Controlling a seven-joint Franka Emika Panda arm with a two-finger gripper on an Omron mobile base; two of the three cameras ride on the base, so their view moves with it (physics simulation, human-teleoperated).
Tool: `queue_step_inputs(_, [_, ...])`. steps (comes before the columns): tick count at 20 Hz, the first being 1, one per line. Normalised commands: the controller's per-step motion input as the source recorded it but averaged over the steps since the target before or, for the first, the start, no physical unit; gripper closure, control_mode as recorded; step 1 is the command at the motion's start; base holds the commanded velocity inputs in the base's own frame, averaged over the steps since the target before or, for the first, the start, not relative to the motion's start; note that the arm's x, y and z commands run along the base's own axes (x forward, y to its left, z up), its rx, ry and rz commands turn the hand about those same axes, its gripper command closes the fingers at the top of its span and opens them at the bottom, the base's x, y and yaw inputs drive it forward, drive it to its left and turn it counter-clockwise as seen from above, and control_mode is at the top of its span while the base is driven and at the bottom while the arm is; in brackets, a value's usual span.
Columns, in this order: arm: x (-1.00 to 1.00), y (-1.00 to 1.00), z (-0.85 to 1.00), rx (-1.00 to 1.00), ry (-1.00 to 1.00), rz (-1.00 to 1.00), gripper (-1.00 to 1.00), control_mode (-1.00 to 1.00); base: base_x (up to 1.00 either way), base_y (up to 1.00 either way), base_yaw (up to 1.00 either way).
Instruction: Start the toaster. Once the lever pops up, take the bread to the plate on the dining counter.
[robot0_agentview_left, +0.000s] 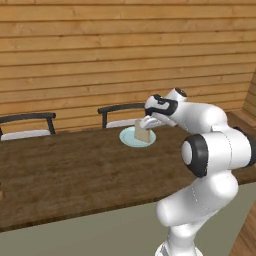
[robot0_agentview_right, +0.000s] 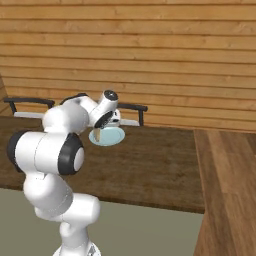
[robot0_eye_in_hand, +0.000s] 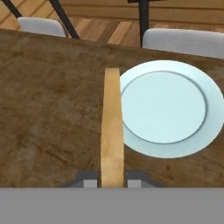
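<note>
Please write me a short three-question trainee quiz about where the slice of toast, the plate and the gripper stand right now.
1. True or false: the flat tan slice of bread already lies flat on the small round pale blue plate.
2. What does the two-finger gripper hold? A) the plate B) the bread C) nothing
3. Fill in: the plate rests on the long dark brown wood-grain ____.

Key: 1 false, it is held on edge at the plate's rim; 2 B; 3 dining counter.
</note>
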Motion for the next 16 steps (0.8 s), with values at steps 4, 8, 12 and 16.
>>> queue_step_inputs(4, [0.54, 0.0, -0.18, 0.0, 0.0, 0.0, 1.0, -1.0, 0.0, 0.0, 0.0])
queue_step_inputs(8, [0.4, 0.0, -0.22, 0.01, 0.0, 0.01, 1.0, -1.0, 0.0, 0.0, 0.0])
queue_step_inputs(12, [0.35, 0.0, -0.18, 0.01, 0.04, 0.01, 1.0, -1.0, 0.0, 0.0, 0.0])
queue_step_inputs(16, [0.27, 0.03, -0.17, 0.02, 0.1, 0.01, 1.0, -1.0, 0.0, 0.0, 0.0])
